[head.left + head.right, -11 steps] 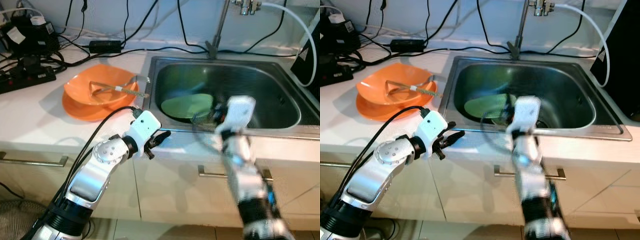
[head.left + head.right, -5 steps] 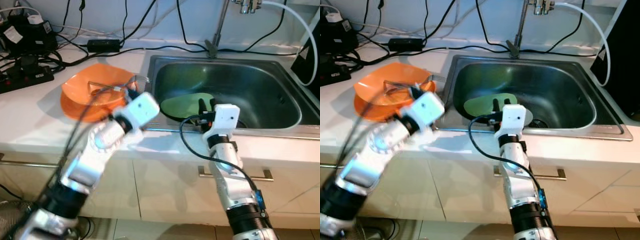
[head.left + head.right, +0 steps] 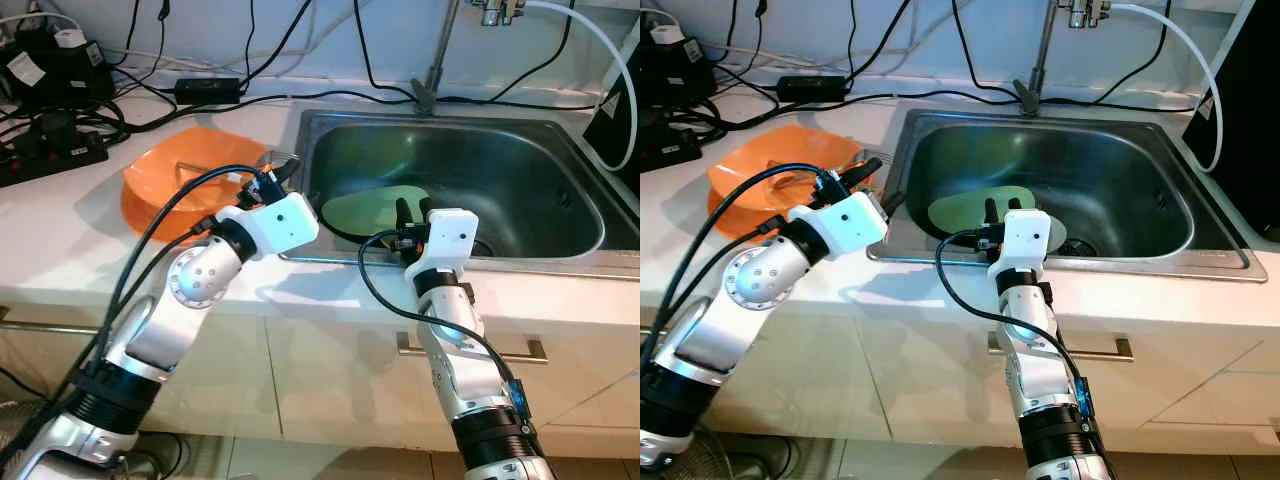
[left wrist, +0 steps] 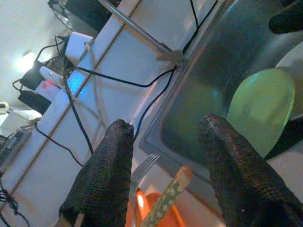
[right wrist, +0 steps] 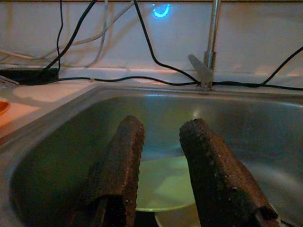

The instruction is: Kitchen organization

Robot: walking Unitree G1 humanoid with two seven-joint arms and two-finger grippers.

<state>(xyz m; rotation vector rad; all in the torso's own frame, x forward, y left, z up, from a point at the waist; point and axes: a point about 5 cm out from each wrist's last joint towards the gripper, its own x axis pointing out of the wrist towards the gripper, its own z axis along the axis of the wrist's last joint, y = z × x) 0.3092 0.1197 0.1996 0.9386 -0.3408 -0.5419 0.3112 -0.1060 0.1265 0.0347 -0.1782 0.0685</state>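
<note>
Spanning the right half of the white worktop (image 3: 60, 240), a stainless steel sink (image 3: 560, 262) serves as the landmark. Faucet (image 3: 436, 60) rises at the sink's back rim; black cables (image 3: 330, 97) trail along the worktop behind it. Orange bowl (image 3: 150, 180) sits on the worktop just beside the sink's left rim, nested on a second orange dish. Green plate (image 3: 365, 210) rests tilted on another dish in the sink, toward its front left. Left hand (image 3: 274, 175) hovers over the sink's left rim beside the bowl, fingers (image 4: 106, 175) parted wide, nothing between them. Right hand (image 3: 412, 212) reaches over the sink's front rim just above the green plate's near edge, fingers (image 5: 120, 170) narrowly parted, holding nothing. Fork (image 4: 143, 169) and a green patterned handle (image 4: 165, 201) rest in the bowl, their ends toward the sink's left rim, seen between the left fingers.
</note>
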